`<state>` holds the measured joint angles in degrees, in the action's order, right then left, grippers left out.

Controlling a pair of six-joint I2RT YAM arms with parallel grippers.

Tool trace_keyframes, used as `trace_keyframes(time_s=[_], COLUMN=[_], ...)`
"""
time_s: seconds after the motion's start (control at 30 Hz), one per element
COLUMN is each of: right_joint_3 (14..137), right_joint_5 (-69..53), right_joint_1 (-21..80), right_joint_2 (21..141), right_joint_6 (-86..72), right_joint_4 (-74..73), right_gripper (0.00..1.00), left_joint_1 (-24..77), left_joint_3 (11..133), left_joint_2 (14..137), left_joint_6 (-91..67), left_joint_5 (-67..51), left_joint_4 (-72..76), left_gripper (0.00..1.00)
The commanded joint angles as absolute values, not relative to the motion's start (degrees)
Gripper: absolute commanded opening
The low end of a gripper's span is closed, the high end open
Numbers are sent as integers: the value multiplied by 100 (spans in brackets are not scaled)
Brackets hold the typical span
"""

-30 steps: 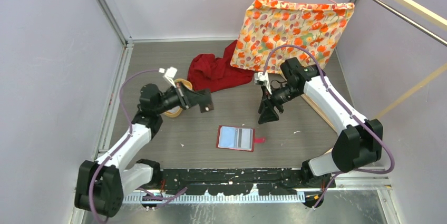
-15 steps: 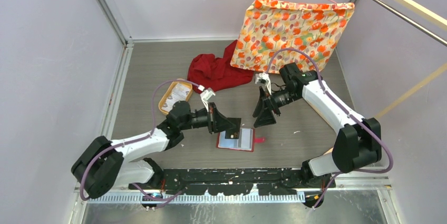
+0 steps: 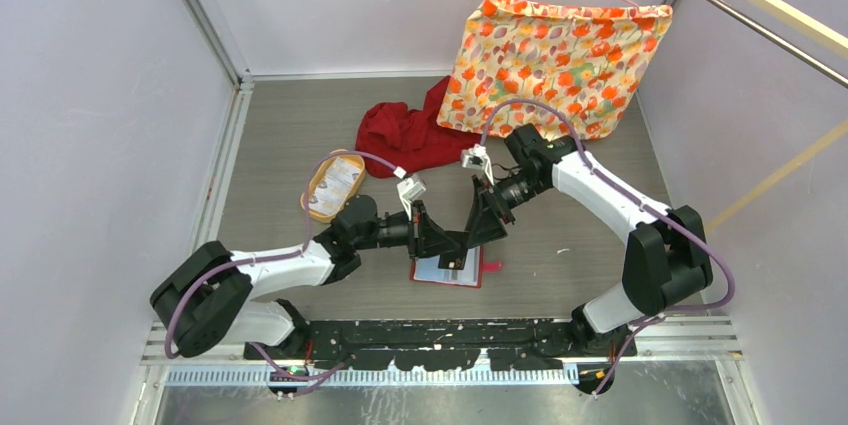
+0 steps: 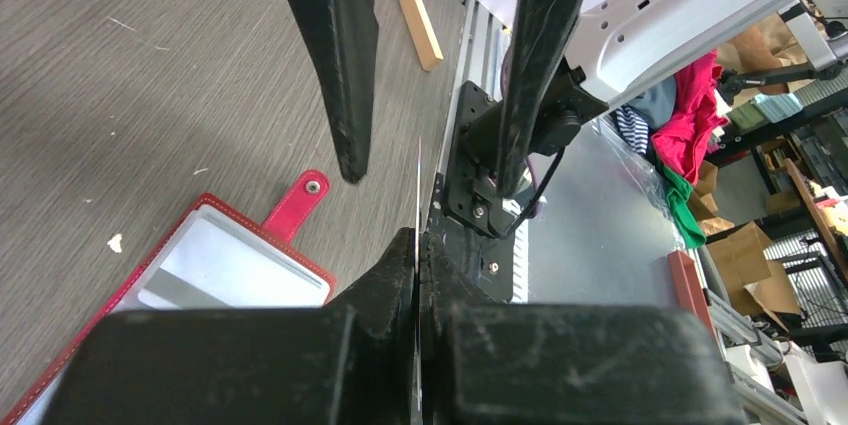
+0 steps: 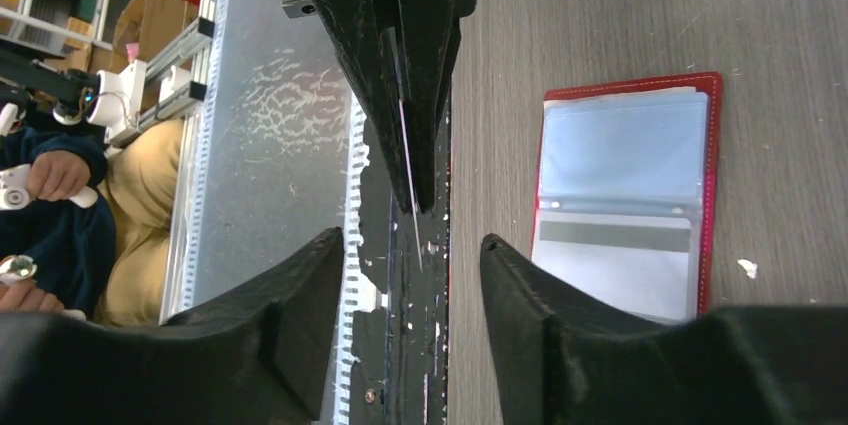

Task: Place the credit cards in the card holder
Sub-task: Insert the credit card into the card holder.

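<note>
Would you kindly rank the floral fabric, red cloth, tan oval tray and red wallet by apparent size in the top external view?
1. Orange floral fabric on hanger
2. Crumpled red cloth
3. Tan oval tray and open red leather-like wallet: too alike to rank, the wallet partly hidden.

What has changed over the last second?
The left pincer, shut on a credit card, swung from beside the tan tray to just above the card holder. The right pincer moved left to meet it, its open jaws now straddling the card. The card holder, tray and red cloth stayed put.
</note>
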<state>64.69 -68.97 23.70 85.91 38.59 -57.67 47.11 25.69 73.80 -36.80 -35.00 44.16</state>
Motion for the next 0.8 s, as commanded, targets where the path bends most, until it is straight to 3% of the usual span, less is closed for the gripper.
trace_keyframes(time_s=[0.0,0.1,0.17,0.23,0.43,0.53,0.77], right_joint_3=[6619,6759,6862,6896,6984,7008,7036], right_joint_5=[-6822,-6760,-6775,-6746,-6727,-6818,-7132], right_joint_1=[2608,2689,2695,2690,2693,2681,2535], right_joint_2=[8687,8762,8782,8786,8782,8776,8770], right_joint_6=[3718,3782,3984,4150,4539,4557,4504], right_joint_4=[-5603,-5759,-5984,-6122,-6471,-6519,-6526], right_gripper=[53,39,15,2,1,1,1], left_joint_1=[4755,4764,4768,4770,4764,4764,4764], left_joint_3=[2760,2776,2757,2730,2435,2255,1993], left_joint_2=[7550,7663,7689,7686,7354,7159,7214], left_joint_6=[-3648,-3726,-3727,-3756,-3806,-3784,-3977], left_joint_5=[-3511,-3568,-3577,-3550,-3423,-3434,-3523], left_joint_4=[5094,5228,5238,5254,5327,5312,5792], left_gripper=[1,1,1,7,39,50,52])
